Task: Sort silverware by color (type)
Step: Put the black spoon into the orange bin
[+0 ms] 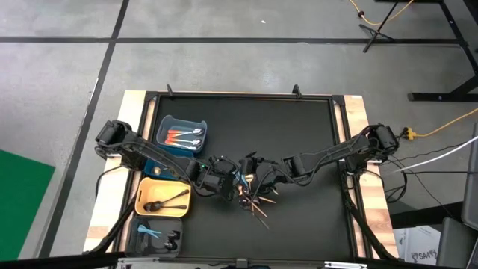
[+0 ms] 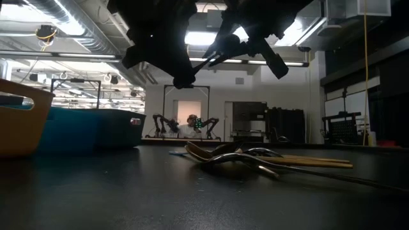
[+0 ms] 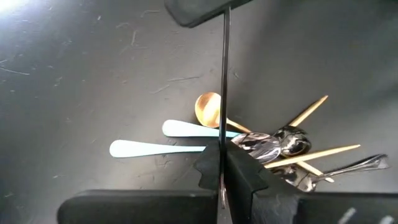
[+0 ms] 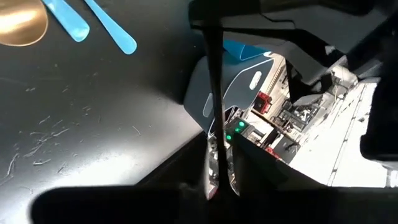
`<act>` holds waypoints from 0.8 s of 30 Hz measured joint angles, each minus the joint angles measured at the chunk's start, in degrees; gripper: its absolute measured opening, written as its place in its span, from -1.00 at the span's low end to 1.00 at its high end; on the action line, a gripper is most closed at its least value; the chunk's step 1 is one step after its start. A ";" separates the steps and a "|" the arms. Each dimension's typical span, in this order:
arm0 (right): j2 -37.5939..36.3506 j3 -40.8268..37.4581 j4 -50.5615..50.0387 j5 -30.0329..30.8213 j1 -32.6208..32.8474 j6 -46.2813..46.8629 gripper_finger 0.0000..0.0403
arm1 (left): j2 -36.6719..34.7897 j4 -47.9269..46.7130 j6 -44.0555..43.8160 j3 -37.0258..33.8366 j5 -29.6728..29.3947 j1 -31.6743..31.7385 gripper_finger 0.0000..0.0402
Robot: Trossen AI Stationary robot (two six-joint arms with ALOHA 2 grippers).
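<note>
Left wrist view, nearest first: the left claw (image 3: pixel 222 180) is pinched fully shut on a black utensil (image 3: pixel 224 74), a thin dark strip running straight out from between its fingers to the right claw (image 3: pixel 205 9) at the far end. From the right wrist view the same strip leaves the right claw's own fingers; those sit close about it, but whether they grip or are letting go I cannot tell. Both claws hang above the bench (image 1: pixel 299 142), just over the unsorted pile, with the piece stretched between them.

I judge the piece light, stiff and slick, and so narrow that it could twist in a pinch; a hold near an end, across the flat of the handle, should serve best.

Below it on the bench lie 2 light blue pieces (image 3: pixel 158 148), long axes nearly parallel, beside a gold spoon (image 3: pixel 208 109). Just beyond is a tangle of shiny black spoons and gold-handled pieces (image 3: pixel 283 146), handles fanning away from the blue ones.

Farther off in the high view, the blue bin (image 1: pixel 183 134) holds orange-handled pieces, the yellow bin (image 1: pixel 163 198) black ones, and the grey bin (image 1: pixel 157 237) light blue ones.
</note>
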 joint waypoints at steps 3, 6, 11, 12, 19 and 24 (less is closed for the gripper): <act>0.00 0.00 -0.02 0.09 0.00 2.34 -0.55 | 0.00 0.06 0.00 0.00 -0.27 0.00 -0.99; 0.00 0.00 -0.04 0.11 0.00 5.96 -0.47 | 0.00 0.07 -0.05 0.00 -1.66 0.13 -0.99; 0.00 0.00 -0.17 0.22 0.03 12.93 -0.45 | 0.00 0.74 -0.15 0.00 -2.51 1.40 -0.99; 0.00 0.00 -0.20 0.77 0.07 14.01 -0.45 | 0.00 0.68 -0.17 0.00 -2.49 1.73 -0.99; -0.71 0.00 -1.81 10.91 0.07 19.07 -0.45 | 0.00 0.56 -0.15 -0.07 -2.57 4.47 -0.99; -5.73 -0.02 -9.58 12.17 0.07 27.20 -0.45 | 0.00 0.57 0.18 -0.09 -2.74 6.00 -0.99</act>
